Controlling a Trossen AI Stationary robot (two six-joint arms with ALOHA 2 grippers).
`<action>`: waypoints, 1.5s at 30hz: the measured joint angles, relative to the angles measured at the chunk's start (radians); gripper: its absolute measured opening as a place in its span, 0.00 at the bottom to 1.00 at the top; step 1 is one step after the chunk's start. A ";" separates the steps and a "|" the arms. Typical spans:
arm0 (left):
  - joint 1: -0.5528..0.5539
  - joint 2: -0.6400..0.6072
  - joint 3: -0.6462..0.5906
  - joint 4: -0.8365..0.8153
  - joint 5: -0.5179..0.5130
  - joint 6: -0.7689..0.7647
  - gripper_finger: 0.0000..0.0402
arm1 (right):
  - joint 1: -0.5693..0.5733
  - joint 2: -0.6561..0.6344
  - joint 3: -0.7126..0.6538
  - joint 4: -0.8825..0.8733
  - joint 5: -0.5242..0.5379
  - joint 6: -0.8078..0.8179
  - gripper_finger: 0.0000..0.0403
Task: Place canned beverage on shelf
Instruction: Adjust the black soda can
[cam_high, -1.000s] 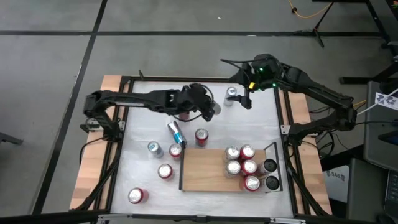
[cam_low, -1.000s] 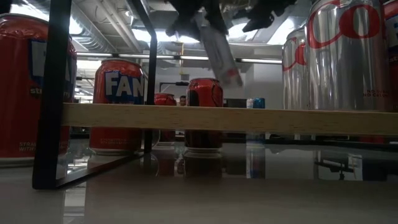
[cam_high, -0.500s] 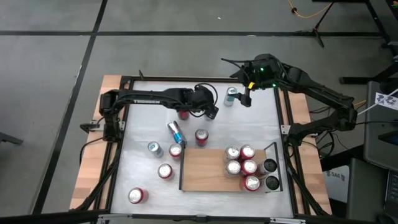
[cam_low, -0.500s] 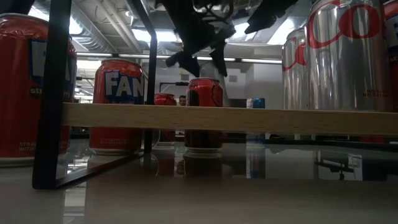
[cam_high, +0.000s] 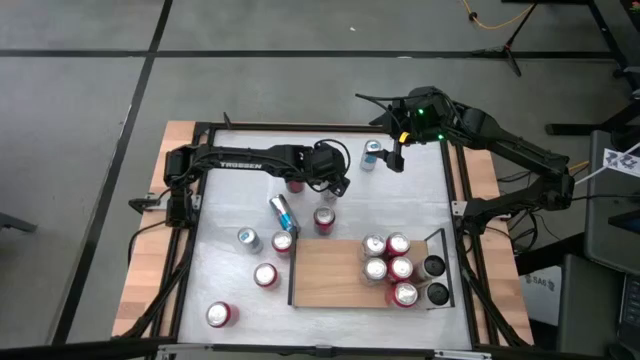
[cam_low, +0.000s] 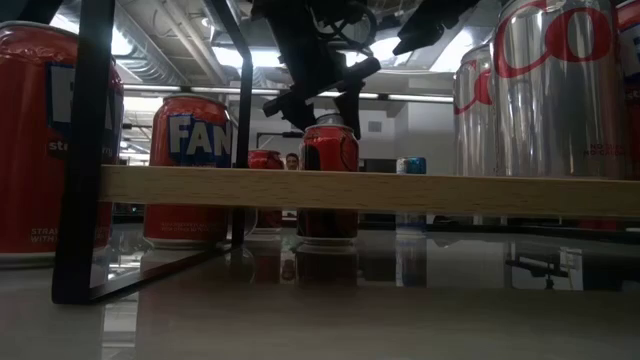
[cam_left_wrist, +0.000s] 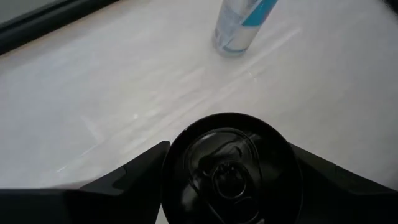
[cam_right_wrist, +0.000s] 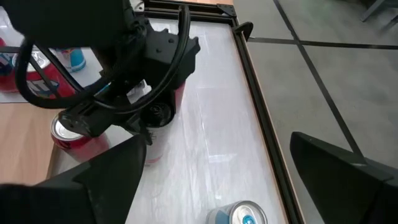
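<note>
A silver can with a dark top (cam_high: 323, 218) (cam_low: 330, 180) (cam_left_wrist: 231, 169) stands upright on the white tabletop, just beyond the far edge of the wooden shelf (cam_high: 328, 275) (cam_low: 370, 190). My left gripper (cam_high: 332, 198) (cam_low: 320, 100) is over it, tipped steeply down and open. One finger (cam_left_wrist: 127, 180) stands on each side of the can's top; no touch shows. My right gripper (cam_high: 396, 158) (cam_right_wrist: 217, 140) hangs open and high at the far right, beside a silver-blue can (cam_high: 372, 153) (cam_right_wrist: 239, 214).
Several cans (cam_high: 392, 268) stand at the shelf's right end. A slim blue-silver can (cam_high: 282, 212) lies on its side left of the target. Several more upright cans (cam_high: 265, 275) stand at the near left. A red can (cam_high: 295, 183) is under my left arm. Black rails (cam_high: 455, 210) edge the table.
My left gripper has come down with the silver can it was carrying and a little toward the near edge, tipping more steeply downward; its fingers now flank the can's top. The can has been lowered to the table.
</note>
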 joint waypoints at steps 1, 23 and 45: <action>-0.002 0.008 0.000 -0.001 -0.001 0.000 0.66 | 0.000 0.000 0.000 0.000 0.000 0.000 0.96; -0.040 0.026 0.000 -0.001 -0.001 0.008 0.67 | 0.000 0.000 0.000 -0.001 -0.001 0.002 0.96; -0.040 0.026 0.000 0.004 0.003 -0.024 0.67 | 0.000 0.000 0.000 -0.002 -0.001 0.002 0.96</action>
